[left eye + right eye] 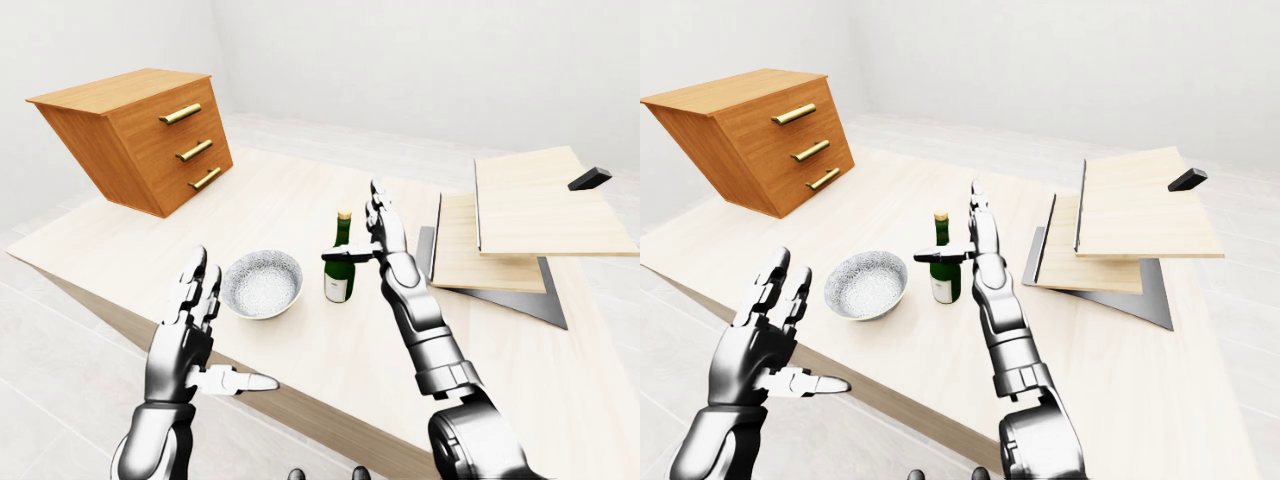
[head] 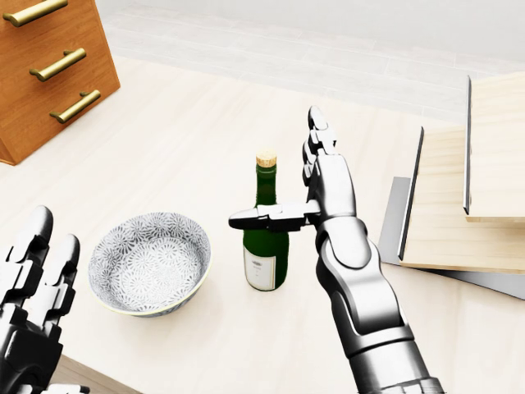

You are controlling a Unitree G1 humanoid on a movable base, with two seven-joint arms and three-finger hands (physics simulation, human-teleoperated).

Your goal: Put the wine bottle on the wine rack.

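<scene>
Patterned bowl (image 2: 149, 263) sits on the table (image 2: 205, 139) w/ nothing visible inside, just left of the wine bottle (image 2: 267, 238); the two are close but apart. Bottle stands upright near mid-table, green glass, tan cap, white label low on its body. Wooden drawer unit (image 1: 140, 135) w/ three brass handles sits far left, all drawers closed, so contents can't be seen. Wine rack (image 1: 525, 225) of stacked light boards on a grey base lies to the right, well apart from the bottle; head view cuts off its right side, and a small dark block (image 1: 590, 178) rests on its top board, what it is unclear. Right hand (image 2: 316, 193) is just right of the bottle, fingers straight and pointing up, thumb stretched sideways across the bottle's shoulder; can't tell if thumb touches the glass, nothing is gripped. Left hand (image 1: 195, 335) hovers at the table's near edge, left of the bowl, fingers (image 1: 192, 275) spread upward, thumb out to the right, holding nothing. Head view crops it at the lower left corner.
</scene>
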